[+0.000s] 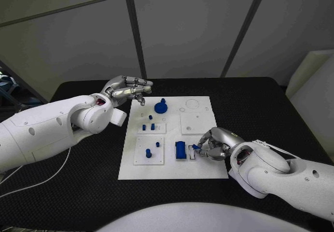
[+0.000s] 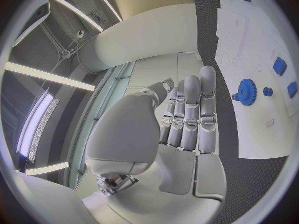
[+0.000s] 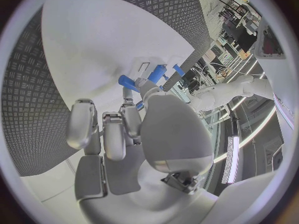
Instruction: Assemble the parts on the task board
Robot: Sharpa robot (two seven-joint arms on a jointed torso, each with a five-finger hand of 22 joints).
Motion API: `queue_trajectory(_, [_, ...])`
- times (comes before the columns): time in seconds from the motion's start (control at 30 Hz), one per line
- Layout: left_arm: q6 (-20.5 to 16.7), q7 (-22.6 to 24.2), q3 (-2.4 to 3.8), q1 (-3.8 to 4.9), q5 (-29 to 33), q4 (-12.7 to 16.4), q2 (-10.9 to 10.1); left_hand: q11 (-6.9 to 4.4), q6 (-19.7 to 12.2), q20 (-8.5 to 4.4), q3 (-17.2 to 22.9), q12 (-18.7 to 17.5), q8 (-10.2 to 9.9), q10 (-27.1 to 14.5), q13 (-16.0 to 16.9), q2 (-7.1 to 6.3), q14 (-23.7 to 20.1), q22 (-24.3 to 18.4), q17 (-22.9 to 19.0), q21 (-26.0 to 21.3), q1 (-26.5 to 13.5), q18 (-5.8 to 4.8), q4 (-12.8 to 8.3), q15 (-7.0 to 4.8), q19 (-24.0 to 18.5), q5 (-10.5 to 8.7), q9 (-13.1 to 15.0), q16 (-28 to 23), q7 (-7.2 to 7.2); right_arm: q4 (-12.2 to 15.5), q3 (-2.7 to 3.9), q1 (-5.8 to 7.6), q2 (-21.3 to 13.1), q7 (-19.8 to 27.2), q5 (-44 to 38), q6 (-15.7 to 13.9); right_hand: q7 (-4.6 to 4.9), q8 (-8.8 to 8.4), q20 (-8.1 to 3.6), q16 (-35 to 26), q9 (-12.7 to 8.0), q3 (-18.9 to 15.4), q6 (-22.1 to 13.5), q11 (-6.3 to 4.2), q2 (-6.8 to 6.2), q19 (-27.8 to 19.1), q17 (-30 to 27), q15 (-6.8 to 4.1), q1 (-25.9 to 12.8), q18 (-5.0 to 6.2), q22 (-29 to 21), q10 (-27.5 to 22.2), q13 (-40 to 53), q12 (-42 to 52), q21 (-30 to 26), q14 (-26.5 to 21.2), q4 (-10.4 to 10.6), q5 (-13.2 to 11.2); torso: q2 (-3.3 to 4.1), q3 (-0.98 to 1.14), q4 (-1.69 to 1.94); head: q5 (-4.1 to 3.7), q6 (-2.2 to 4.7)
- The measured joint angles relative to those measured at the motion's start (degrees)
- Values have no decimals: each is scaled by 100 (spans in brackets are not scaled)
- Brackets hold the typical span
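I see a black desk with the white task board lying at its middle. My right hand sits low over the board's right edge, near the corner closest to me, fingers curled around a small blue part that it pinches at the fingertips. Just beside it, on the board, a larger blue block lies flat. My left hand hovers above the desk just off the board's far left corner, holding nothing; the left wrist view shows its fingers stretched out straight and side by side. Near that hand, on the far part of the board, lies a blue gear. Smaller blue pegs stand in the left-hand plates of the board.
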Motion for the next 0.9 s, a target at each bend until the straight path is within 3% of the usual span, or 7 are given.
queue_trajectory(0.17, [0, 0, 0, 1, 0, 2, 1, 0, 0, 0, 0, 0, 0, 0, 0, 0, 0, 0, 0, 0, 0, 0, 0, 0, 0, 0, 0, 0, 0, -105, 0, 0, 140, -28, 77, 180, 7, 116, -20, 0, 5, -38, 66, -8, -44, 21, 0, 0, -336, 0, 21, 82, 4, 115, 0, 0, 229, 69, 1, 0, 0, 16, -13])
queue_trajectory(0.27, [0, 0, 0, 1, 0, 2, 3, 0, 0, 0, 0, 0, 0, 0, -1, 0, 0, 0, 0, 0, 0, 0, 0, 0, 0, 0, 0, 0, 0, -136, 4, 4, 195, -48, 108, 252, -41, 145, -20, 0, 278, -116, 150, -11, -83, 20, 0, -19, -502, 0, 24, 93, 3, 157, 0, -20, 349, 255, 1, 1, 0, 19, -23])
queue_trajectory(0.67, [2, -3, 0, 1, 0, -3, 5, 0, 0, 0, 0, 28, 0, 1, -1, 0, 0, 0, -5, 0, 0, 0, 0, 0, 0, 0, 0, 0, 0, -184, 7, 9, 253, -143, 164, 357, -196, 244, -62, 0, 390, -335, 341, -61, -57, 62, -1, -51, -829, 1, 52, 142, 3, 205, 23, -12, 633, 334, -4, 5, -10, 29, -30])
queue_trajectory(0.9, [3, -7, 0, 1, 0, -6, 6, 0, 0, 0, 0, 28, 0, 1, -2, 0, 0, 0, -5, 0, 0, 0, 0, 0, 0, 0, 0, 0, 0, -192, 5, 5, 273, -185, 171, 399, -204, 294, -62, 0, 438, -502, 349, -61, -65, 62, -1, -81, -953, 1, 56, 142, 3, 205, 23, 1, 789, 400, -5, 6, -12, 30, -28])
